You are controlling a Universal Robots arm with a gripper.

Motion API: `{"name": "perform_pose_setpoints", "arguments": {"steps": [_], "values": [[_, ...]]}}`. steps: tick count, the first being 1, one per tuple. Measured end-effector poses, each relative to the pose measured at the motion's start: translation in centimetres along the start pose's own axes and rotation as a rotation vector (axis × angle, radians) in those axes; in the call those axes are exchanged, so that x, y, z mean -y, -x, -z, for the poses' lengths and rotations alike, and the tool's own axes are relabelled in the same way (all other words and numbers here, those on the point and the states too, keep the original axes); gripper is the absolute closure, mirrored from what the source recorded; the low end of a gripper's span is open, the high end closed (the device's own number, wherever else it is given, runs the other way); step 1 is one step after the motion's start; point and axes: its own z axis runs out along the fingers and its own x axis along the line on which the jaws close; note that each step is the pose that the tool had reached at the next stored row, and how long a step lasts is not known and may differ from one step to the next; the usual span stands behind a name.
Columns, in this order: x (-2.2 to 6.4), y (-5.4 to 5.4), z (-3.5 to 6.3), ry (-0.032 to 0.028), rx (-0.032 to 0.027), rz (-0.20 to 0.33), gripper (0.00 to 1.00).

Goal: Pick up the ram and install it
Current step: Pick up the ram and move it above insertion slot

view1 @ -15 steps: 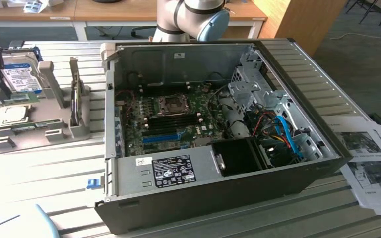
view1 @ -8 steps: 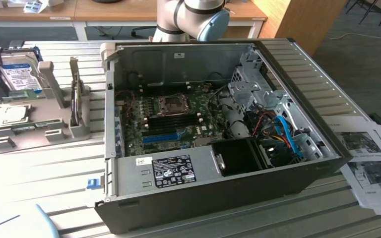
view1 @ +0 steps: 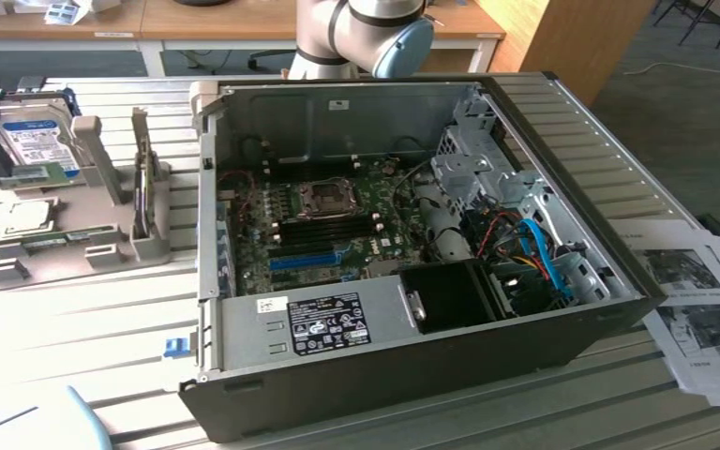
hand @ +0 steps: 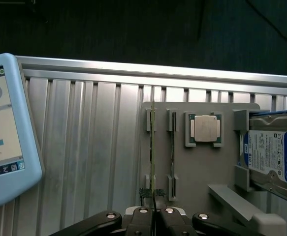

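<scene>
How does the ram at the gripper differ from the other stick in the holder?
The ram runs into the shut gripper; the other stick stands free, one slot over. The ram reaches the far edge of the grey holder; the other stick stops short. Only the other stick stands on edge in it.

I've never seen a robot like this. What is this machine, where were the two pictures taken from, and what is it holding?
It is a grey robot arm with a blue cap. One picture comes from a camera standing nearby: it shows the arm behind a big dark open computer case on a silver ribbed metal table. The other comes from a camera on the arm's wrist, looking past its black gripper. The gripper looks shut on a long thin green ram stick, a memory card, held above a flat grey holder. The holder carries a square silver processor chip and a boxy silver hard drive with a blue-white label. Nearby is a light blue touchscreen tablet.
</scene>
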Motion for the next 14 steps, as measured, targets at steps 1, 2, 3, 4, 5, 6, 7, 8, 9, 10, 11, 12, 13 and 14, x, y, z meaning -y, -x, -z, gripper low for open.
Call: {"name": "perform_pose_setpoints", "arguments": {"steps": [1,2,3,4,5,6,7,8,9,10,11,12,13,14], "values": [[0.00,0.0,0.12,0.0000,0.0000,0.000,0.89],[-0.01,0.0,0.24,0.0000,-0.0001,0.000,0.89],[-0.01,0.0,0.36,0.0001,-0.0001,0.000,0.89],[-0.02,0.0,0.47,0.0000,-0.0001,0.000,0.89],[-0.02,0.0,0.58,0.0000,-0.0001,0.000,0.89],[-0.03,0.0,0.69,0.0000,-0.0001,0.000,0.89],[-0.03,0.0,0.79,0.0000,-0.0001,0.000,0.89],[-0.03,0.0,0.89,0.0000,-0.0001,0.000,0.89],[-0.04,0.0,0.97,0.0001,-0.0001,0.000,0.89],[-0.04,0.0,1.05,0.0000,-0.0001,0.000,0.89],[-0.04,0.0,1.13,0.0000,-0.0001,0.000,0.89],[-0.05,0.0,1.21,0.0001,-0.0002,0.000,0.89],[-0.05,0.0,1.28,0.0000,-0.0001,0.000,0.89],[-0.05,0.0,1.36,0.0000,-0.0002,0.000,0.89]]}}
